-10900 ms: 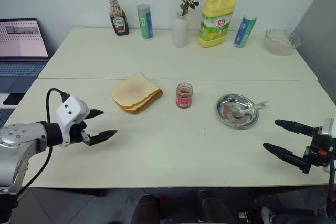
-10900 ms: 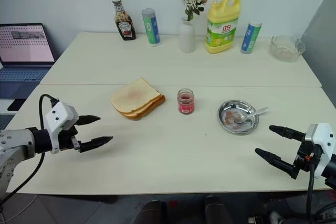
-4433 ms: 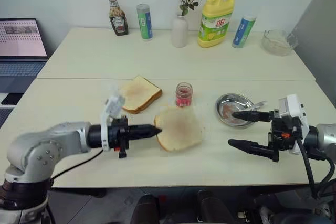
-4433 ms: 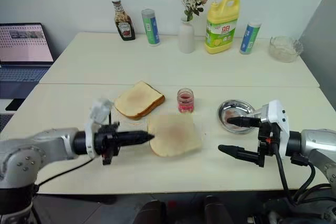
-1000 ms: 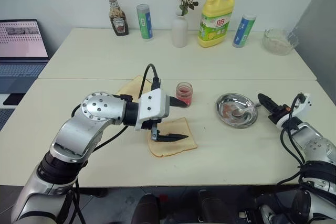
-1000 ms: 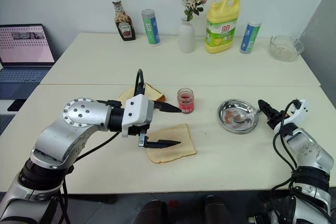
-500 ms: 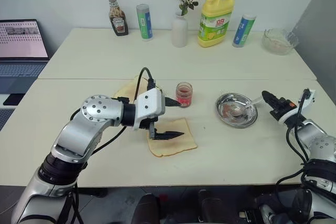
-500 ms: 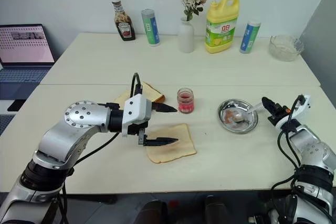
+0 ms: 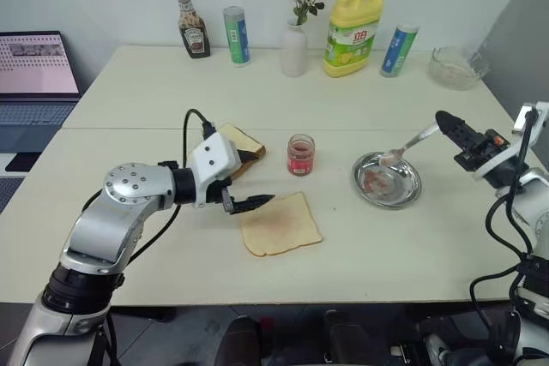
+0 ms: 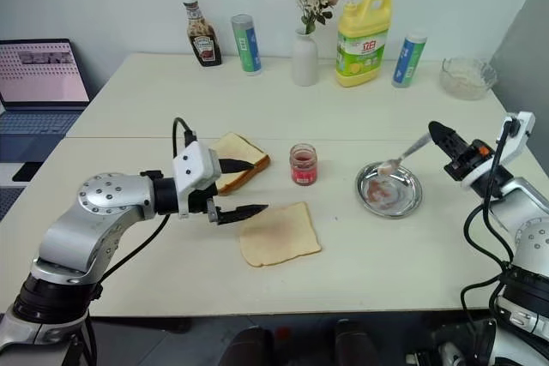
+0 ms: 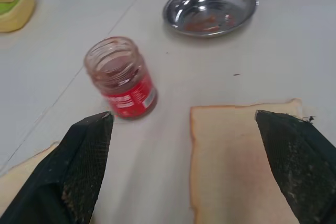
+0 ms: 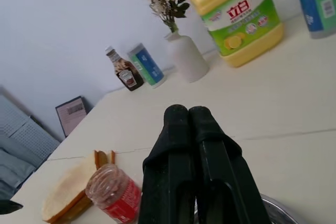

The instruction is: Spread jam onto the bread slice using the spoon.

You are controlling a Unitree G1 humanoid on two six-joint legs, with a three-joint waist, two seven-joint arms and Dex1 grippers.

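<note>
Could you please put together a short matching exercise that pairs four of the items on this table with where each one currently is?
Things:
1. small shiny silver metal spoon
2. small clear glass jar of red jam
3. thin pale tan bread slice
4. yellow detergent jug

Places:
A. standing open between the stacked bread and the round steel dish
B. lying flat near the table's front edge, by the open left gripper
C. at the back of the table, beside the white vase
D. held above the dish by the shut right gripper

Pairs: 1-D, 2-A, 3-B, 4-C
</note>
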